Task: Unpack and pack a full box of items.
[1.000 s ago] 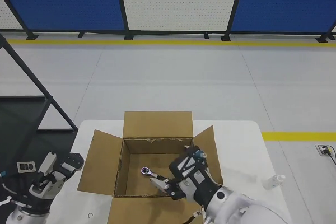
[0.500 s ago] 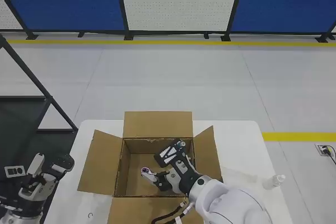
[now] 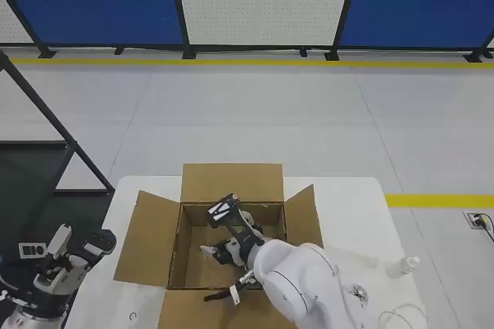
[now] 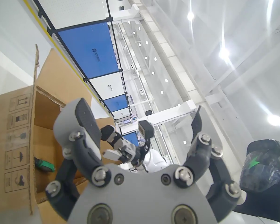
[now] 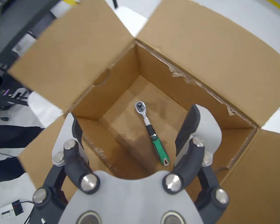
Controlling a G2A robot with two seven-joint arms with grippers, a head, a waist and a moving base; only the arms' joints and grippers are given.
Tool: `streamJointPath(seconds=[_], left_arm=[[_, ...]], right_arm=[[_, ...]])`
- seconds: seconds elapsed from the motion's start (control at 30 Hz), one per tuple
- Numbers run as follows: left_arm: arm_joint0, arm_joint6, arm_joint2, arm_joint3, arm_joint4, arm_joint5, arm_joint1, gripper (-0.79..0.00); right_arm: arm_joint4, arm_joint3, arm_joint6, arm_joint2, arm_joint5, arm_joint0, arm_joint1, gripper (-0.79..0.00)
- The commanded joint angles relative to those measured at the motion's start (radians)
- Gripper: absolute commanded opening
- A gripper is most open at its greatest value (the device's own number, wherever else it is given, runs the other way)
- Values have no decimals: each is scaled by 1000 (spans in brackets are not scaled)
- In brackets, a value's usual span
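An open cardboard box (image 3: 230, 183) stands on the white table (image 3: 358, 214) with all its flaps folded out. On its floor lies a ratchet wrench (image 5: 151, 132) with a green handle, its metal head toward a far corner. My right gripper (image 5: 133, 127) hangs open above the box opening (image 3: 221, 247), with nothing between its fingers and the wrench well below them. Off the box's left side, near the table's left edge, my left gripper (image 3: 97, 243) is open and tilted upward (image 4: 140, 120). The left wrist view catches the box wall (image 4: 16, 145) and the green handle (image 4: 44, 165).
A clear plastic bottle (image 3: 402, 266) lies on the table to the right of the box. A black metal rack (image 3: 33, 123) stands on the floor to the left. The right flap (image 3: 306, 226) stands raised beside my right arm.
My right arm has swung leftward over the box, from its near right corner to the middle of the opening. The left arm has stayed near the table's left edge. The wrench stayed put.
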Motion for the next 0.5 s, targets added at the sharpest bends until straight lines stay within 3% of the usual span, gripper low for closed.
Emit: streamJointPath(seconds=[0.0,0.23,0.47], left_arm=[[12,-5,-5,0,0,-6,-1,0],[37,-20,-23,-2,-21,-14,-4,0],[35,-30,-18,-15,-19,-12,-6,0]], right_arm=[[92,79,1,-8,-35,41,-7,0],[124,274,63,-48,-155,130,-20,0],[79,445,188,-141,-154,225,-48,0]])
